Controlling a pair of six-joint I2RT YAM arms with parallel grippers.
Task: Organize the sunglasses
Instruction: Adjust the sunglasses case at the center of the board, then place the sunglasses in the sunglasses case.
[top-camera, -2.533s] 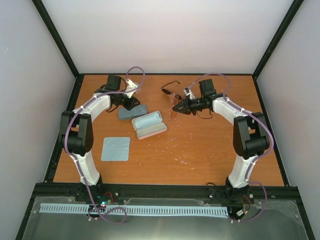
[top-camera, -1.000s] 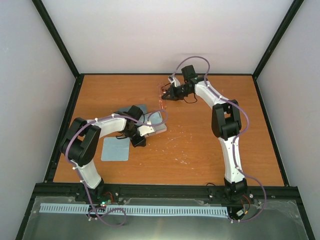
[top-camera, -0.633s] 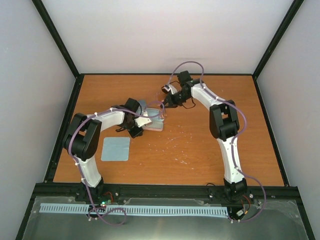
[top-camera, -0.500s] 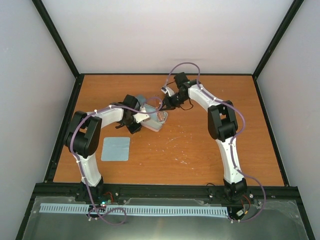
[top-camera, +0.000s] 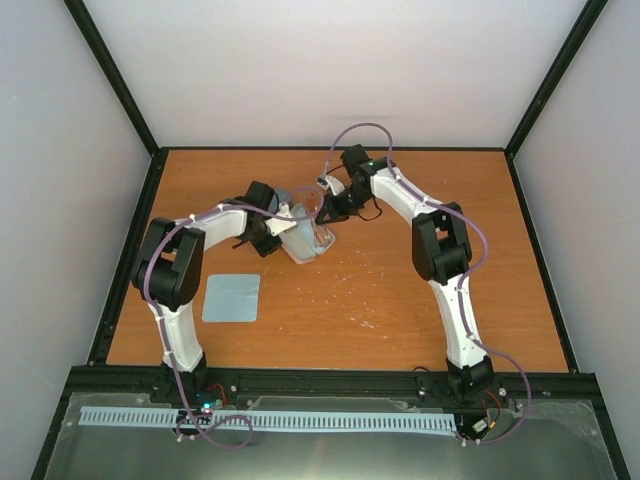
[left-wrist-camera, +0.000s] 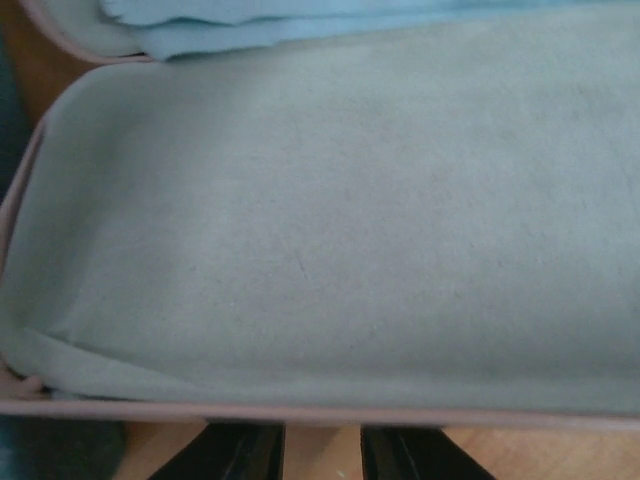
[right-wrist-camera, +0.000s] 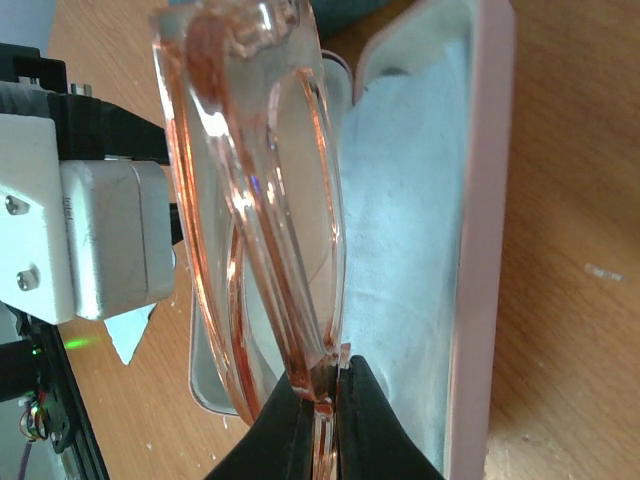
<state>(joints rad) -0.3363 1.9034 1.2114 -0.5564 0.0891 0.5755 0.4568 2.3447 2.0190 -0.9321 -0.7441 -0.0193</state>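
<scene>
My right gripper (right-wrist-camera: 325, 400) is shut on the pale reddish-clear sunglasses (right-wrist-camera: 265, 190) at one end of the frame and holds them upright over the open pink case (right-wrist-camera: 480, 250). In the top view the right gripper (top-camera: 327, 208) hangs just above the case (top-camera: 305, 243). My left gripper (left-wrist-camera: 322, 465) sits at the case's near rim (left-wrist-camera: 300, 412), fingers apart with bare wood between them, and the grey lining fills its view. In the top view the left gripper (top-camera: 276, 230) is beside the case's left side. The black-framed pair is not clearly visible.
A light-blue cloth (top-camera: 231, 297) lies flat at the front left. Another light-blue cloth (left-wrist-camera: 330, 15) lies in the case's far half. A blue-grey case (top-camera: 283, 196) peeks out behind the left arm. Black frame posts and grey walls bound the table.
The left arm swung to the pink case and shifted it back and right. The right arm carried the clear glasses from the right down over the case.
</scene>
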